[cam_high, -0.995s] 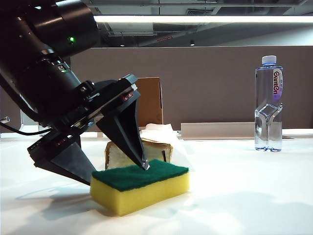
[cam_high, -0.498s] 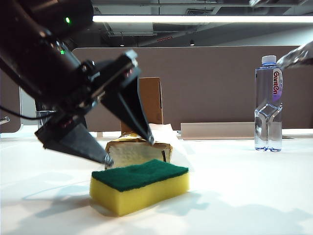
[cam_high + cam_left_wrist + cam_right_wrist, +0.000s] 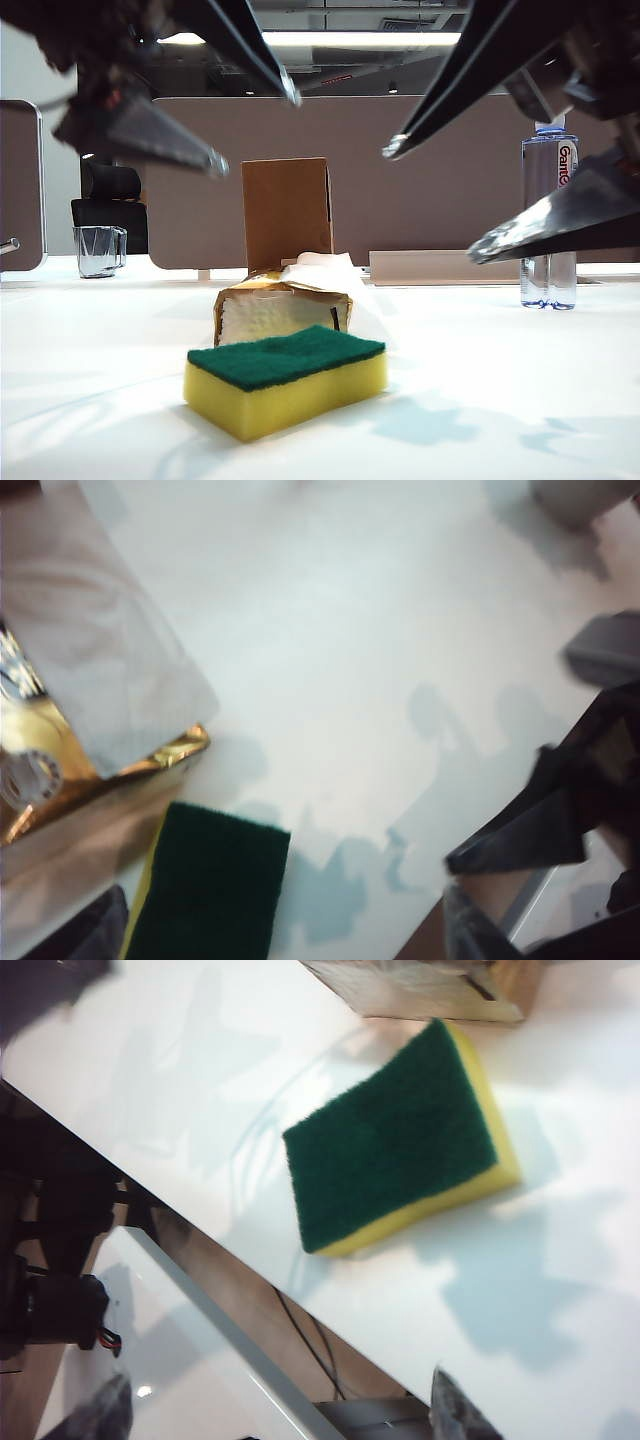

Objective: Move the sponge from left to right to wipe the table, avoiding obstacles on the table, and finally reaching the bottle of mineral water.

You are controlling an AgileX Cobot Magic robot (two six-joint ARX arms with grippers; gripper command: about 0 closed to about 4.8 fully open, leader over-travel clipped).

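The sponge (image 3: 286, 379), yellow foam under a dark green scouring layer, is seen lying flat on the white surface (image 3: 500, 400) in the lower centre of the exterior view, touched by neither pincer. The left pincer (image 3: 250, 125) is held in the upper left of that view, well above the sponge and apart from it; its two dark fingers are spread wide and nothing is held between them. The right pincer (image 3: 435, 200) is seen in the upper right, also raised clear of the sponge and off to its right, with its fingers parted widely and nothing gripped. Just behind the sponge the gold-wrapped tissue pack (image 3: 283, 305) is placed, a white sheet sticking out of it, and behind that an upright brown cardboard box (image 3: 287, 212) is stood. The bottle of mineral water (image 3: 549, 220) is found at the right edge, partly hidden by the right pincer's lower finger. A clear glass mug (image 3: 99, 250) is set far back on the left. In the left wrist view the sponge (image 3: 205, 885) is shown beside the tissue pack (image 3: 60, 780); in the right wrist view the sponge (image 3: 400, 1140) is seen lying free on the surface.
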